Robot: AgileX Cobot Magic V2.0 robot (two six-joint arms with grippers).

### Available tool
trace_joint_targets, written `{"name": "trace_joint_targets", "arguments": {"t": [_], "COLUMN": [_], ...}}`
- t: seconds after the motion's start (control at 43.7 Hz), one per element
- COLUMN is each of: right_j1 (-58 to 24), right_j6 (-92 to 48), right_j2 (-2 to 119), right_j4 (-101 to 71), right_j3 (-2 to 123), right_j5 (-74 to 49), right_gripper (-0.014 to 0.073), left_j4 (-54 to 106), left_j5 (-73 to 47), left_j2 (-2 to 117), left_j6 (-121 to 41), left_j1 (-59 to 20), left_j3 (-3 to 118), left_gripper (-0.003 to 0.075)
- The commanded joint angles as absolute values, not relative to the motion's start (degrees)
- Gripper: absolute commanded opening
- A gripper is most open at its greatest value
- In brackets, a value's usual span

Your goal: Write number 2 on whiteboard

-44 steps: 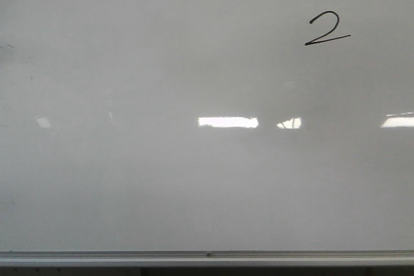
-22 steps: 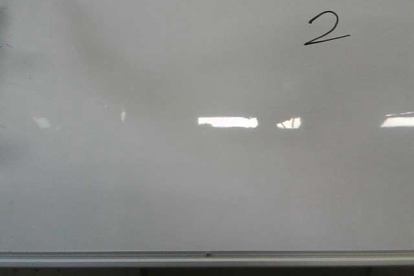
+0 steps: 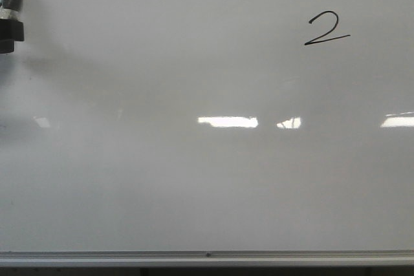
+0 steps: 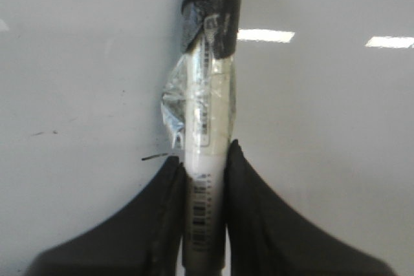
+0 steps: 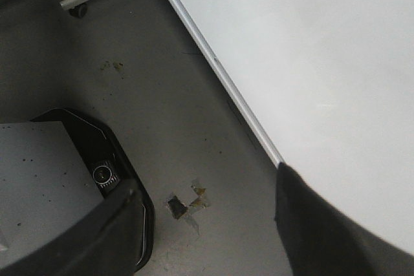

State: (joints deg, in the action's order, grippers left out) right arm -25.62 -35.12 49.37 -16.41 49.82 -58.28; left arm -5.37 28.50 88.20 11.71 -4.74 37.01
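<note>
The glossy whiteboard (image 3: 194,179) fills the front view, with a silver-grey rail (image 3: 207,258) along its lower edge. A black hand-drawn number 2 (image 3: 326,29) stands at its upper right. A marker (image 3: 10,19) shows at the far left edge of the front view. In the left wrist view my left gripper (image 4: 204,159) is shut on the white marker (image 4: 206,127), whose black taped end points away from the fingers. My right gripper (image 5: 207,201) is open and empty, beside the whiteboard's edge (image 5: 220,75) and over the floor.
Bright rectangular light reflections (image 3: 228,121) lie across the board's middle. In the right wrist view a black-edged robot base (image 5: 110,172) and a grey floor (image 5: 168,114) with a scuffed patch (image 5: 184,205) lie beside the board. A short black mark (image 4: 154,156) is on the board near the left fingers.
The marker has come into the front view at the far left edge; one second ago it was out of view. The 2 is unchanged.
</note>
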Motion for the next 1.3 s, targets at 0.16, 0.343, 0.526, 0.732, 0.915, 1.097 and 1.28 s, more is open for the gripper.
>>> {"name": "trace_joint_targets", "arguments": {"t": [0.16,0.343,0.526,0.732,0.915,1.097,1.28], "right_j1": [-25.29,-25.29,-24.05,-23.67,-23.67,-23.67,-23.67], "right_j6": [-34.98,-27.25,-7.25,2.20,3.02,3.15,3.36], "right_j2": [48.79,45.98,40.21,34.19,30.26,27.13,25.44], "right_j4": [-17.53,-14.17,-3.65,-0.34,-0.34,1.39,1.56], "right_j3": [51.63,51.73,51.73,51.73,51.73,51.73,51.63], "right_j5": [-55.82,-55.87,-56.06,-56.11,-57.87,-61.81,-62.59], "right_gripper": [0.0474,0.0474,0.0474,0.0474,0.0474,0.0474,0.0474], "left_j4": [-4.96,-9.30,-12.84,-13.81,-9.83,-7.52,-4.84], "left_j5": [29.28,20.99,6.73,-19.14,-35.02,-43.54,-45.16], "left_j2": [86.25,80.18,69.52,58.20,50.60,43.11,37.14], "left_j6": [12.41,12.04,12.04,10.64,7.89,7.73,7.73], "left_j1": [-4.72,-4.72,-4.72,-6.97,-12.69,-19.63,-22.31], "left_j3": [39.80,39.80,40.44,46.69,51.73,52.40,52.27], "left_gripper": [0.0394,0.0388,0.0388,0.0388,0.0388,0.0388,0.0388]}}
